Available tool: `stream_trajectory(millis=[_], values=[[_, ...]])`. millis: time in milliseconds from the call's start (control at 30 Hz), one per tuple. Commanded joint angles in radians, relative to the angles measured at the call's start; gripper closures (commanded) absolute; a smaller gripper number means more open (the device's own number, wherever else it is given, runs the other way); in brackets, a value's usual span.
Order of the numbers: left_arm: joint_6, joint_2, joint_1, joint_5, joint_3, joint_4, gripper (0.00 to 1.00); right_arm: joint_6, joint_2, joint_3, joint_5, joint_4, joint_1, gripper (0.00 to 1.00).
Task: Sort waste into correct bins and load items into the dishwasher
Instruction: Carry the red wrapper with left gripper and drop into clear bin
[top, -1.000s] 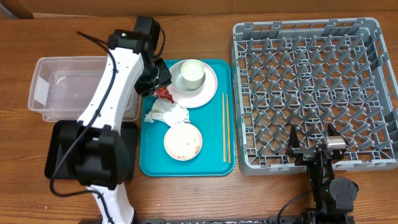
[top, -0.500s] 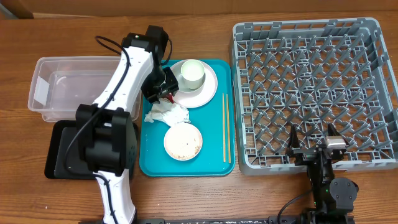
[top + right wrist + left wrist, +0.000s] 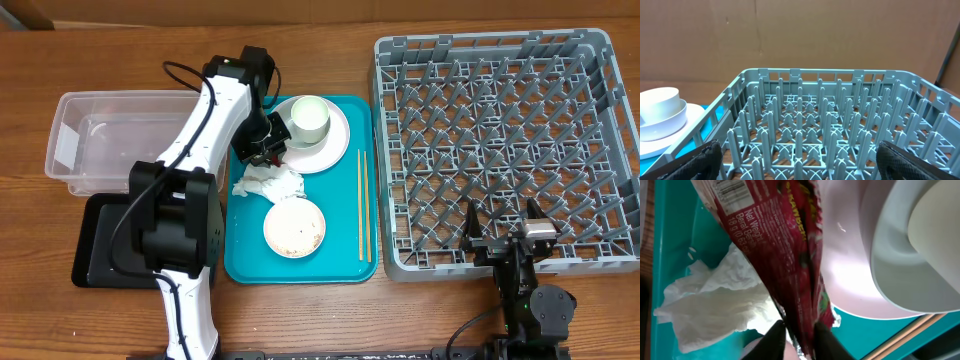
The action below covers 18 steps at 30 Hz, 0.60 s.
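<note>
The left tool (image 3: pixel 799 337) is positioned over the far left corner of the teal tray (image 3: pixel 345 255), and the wrist view shows its two fingers closing on the lower end of the red snack wrapper (image 3: pixel 785 245), with foil between the pads. The wrapper's long axis runs straight out from the fingertips. Its free end lies against the left rim of the plate (image 3: pixel 335 140), and the crumpled tissue (image 3: pixel 268 182) sits just beside it, toward the tray's left edge. Whether the wrapper has cleared the tray floor cannot be determined. The governing relation for the next move is lateral: both bins stand off the tray's left side. The clear tub (image 3: pixel 110 140) is beside the tray's far left corner, and the black tray (image 3: pixel 95 250) is beside its near left corner, partly covered by the left arm's own base. The tub is judged the closer destination, but which bin takes wrappers cannot be determined. A snag of tissue on the foil is a possible fault. The right tool (image 3: pixel 502 232) stands fully released and empty at the near edge of the dish rack (image 3: pixel 500 150), which is off the tray's right side, so the left arm is much the nearer to the waste. The cup (image 3: pixel 308 118) stands in the bowl on the plate. The bowl (image 3: pixel 294 228) and chopsticks (image 3: pixel 363 205) remain on the tray, not yet loaded.
</note>
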Motion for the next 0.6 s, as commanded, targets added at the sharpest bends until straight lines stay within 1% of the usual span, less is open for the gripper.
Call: stream_trajectory(millis=[0, 33, 167, 267, 367, 467, 567], values=[[0.012, 0.016, -0.006, 0.012, -0.009, 0.001, 0.86, -0.004, -0.010, -0.010, 0.009, 0.004, -0.008, 0.00], [0.012, 0.016, -0.006, 0.012, -0.009, 0.002, 0.87, -0.004, -0.010, -0.010, 0.009, 0.004, -0.008, 0.00], [0.012, 0.016, -0.006, 0.012, -0.009, 0.003, 0.96, -0.004, -0.010, -0.010, 0.009, 0.004, -0.008, 0.00], [0.027, 0.016, -0.006, 0.015, -0.008, 0.000, 0.96, -0.004, -0.010, -0.010, 0.009, 0.004, -0.008, 0.00], [0.080, 0.015, 0.001, 0.063, 0.011, -0.009, 0.96, -0.004, -0.010, -0.010, 0.009, 0.004, -0.008, 0.00], [0.100, 0.015, 0.015, 0.111, 0.074, -0.056, 0.96, -0.004, -0.010, -0.010, 0.009, 0.004, -0.008, 0.00], [0.111, 0.015, 0.025, 0.113, 0.164, -0.115, 0.96, -0.004, -0.010, -0.010, 0.009, 0.004, -0.008, 0.00]])
